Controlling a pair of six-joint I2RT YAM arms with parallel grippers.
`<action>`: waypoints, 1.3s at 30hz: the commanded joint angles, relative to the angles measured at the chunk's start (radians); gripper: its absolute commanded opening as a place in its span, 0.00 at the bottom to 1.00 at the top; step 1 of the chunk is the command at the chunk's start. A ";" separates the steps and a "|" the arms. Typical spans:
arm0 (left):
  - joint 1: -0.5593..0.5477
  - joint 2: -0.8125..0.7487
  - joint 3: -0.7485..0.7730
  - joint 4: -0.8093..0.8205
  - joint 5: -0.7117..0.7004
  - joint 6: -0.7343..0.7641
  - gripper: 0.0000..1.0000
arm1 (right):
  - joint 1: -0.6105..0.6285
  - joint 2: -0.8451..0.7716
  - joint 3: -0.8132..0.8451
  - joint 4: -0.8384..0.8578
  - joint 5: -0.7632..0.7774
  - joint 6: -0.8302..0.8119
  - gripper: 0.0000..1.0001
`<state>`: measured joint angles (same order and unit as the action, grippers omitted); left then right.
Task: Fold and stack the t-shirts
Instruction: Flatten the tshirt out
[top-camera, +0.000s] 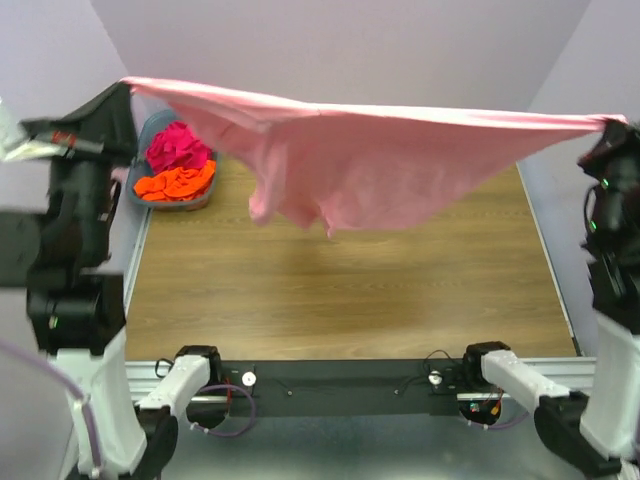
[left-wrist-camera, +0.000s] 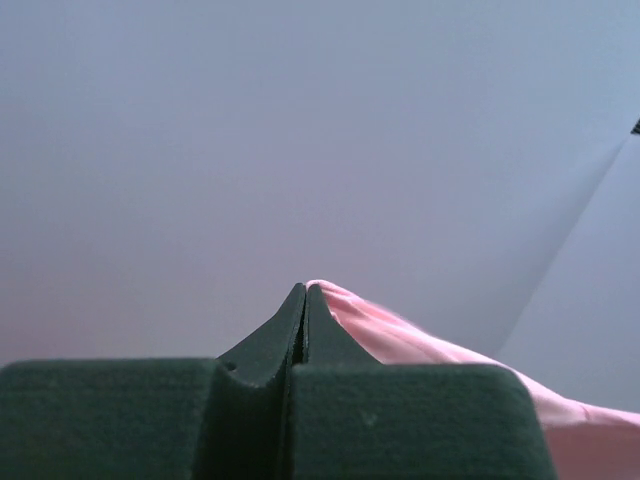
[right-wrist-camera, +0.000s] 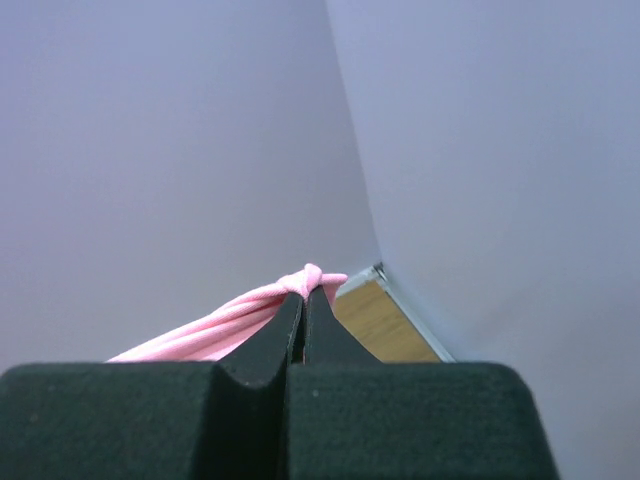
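Observation:
A light pink t-shirt hangs stretched high above the table between both arms, its middle sagging down. My left gripper is shut on its left end at the upper left; in the left wrist view the pink cloth runs off to the right of the pinched left gripper. My right gripper is shut on the right end at the far right; the right wrist view shows bunched pink cloth at the tips of the right gripper. A magenta t-shirt and an orange t-shirt lie crumpled in the basket.
A grey-blue basket stands at the table's back left corner. The wooden table spreads below the hanging shirt. Lilac walls close in the back and sides. Both arm bases sit at the near edge.

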<state>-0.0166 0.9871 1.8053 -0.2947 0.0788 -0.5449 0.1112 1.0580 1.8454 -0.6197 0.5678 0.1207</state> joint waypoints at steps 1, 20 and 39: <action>-0.002 -0.126 0.006 -0.089 -0.249 0.112 0.00 | 0.024 -0.150 -0.063 0.006 -0.014 -0.073 0.01; -0.022 0.281 -0.400 0.098 -0.096 0.132 0.00 | 0.054 0.089 -0.559 0.098 0.083 -0.095 0.01; -0.034 1.159 0.034 0.138 0.032 0.086 0.00 | -0.036 0.893 -0.451 0.541 -0.106 -0.162 0.01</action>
<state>-0.0528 2.1086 1.7649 -0.1753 0.0746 -0.4480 0.0891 1.8938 1.3067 -0.1455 0.5110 -0.0147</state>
